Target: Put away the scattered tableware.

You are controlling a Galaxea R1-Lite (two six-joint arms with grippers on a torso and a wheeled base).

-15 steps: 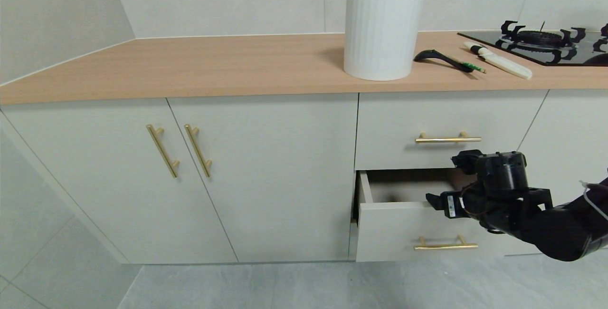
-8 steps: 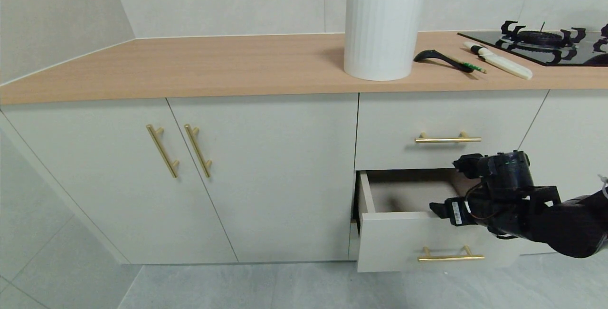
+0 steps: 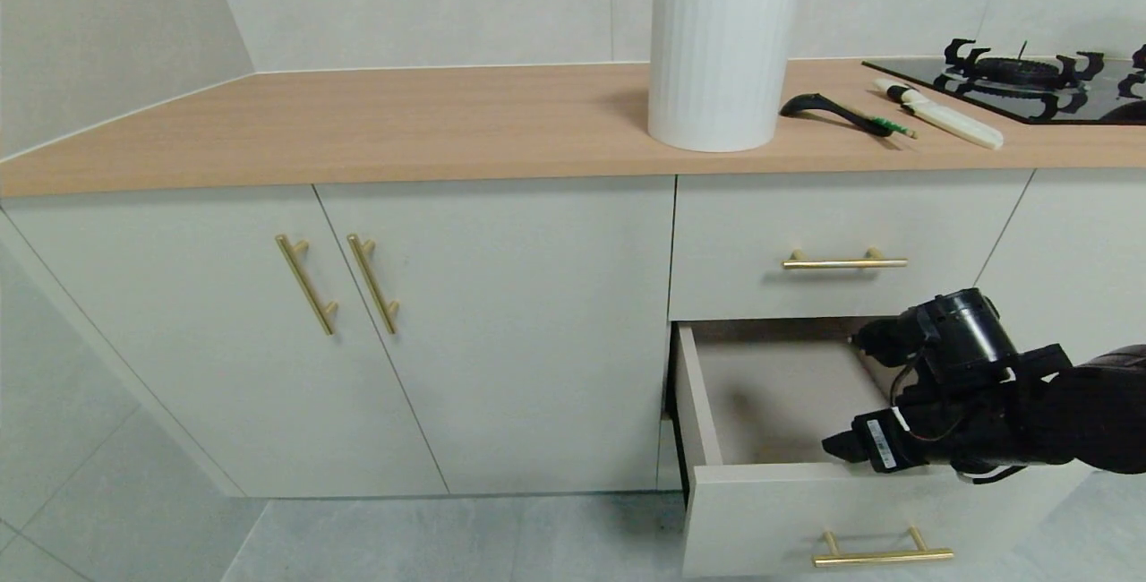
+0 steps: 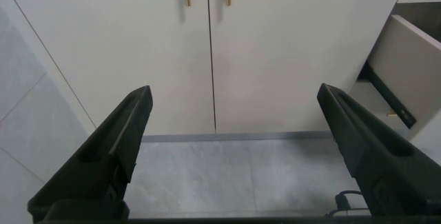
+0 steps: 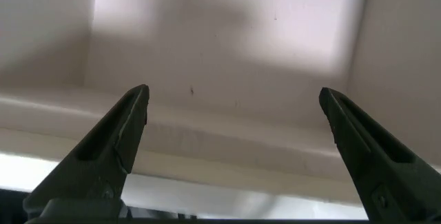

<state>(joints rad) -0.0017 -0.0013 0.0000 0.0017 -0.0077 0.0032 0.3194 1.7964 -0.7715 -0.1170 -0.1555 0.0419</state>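
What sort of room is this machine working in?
Probably a kitchen: a wooden countertop with a gas hob at one end, a ladle and a knife lying beside it, and cupboards with a pulled-out drawer beneath.

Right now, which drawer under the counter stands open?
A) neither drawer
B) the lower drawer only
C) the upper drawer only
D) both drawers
B: the lower drawer stands out from the cabinet with its inside showing and the right gripper above its front edge, while the upper drawer sits flush.
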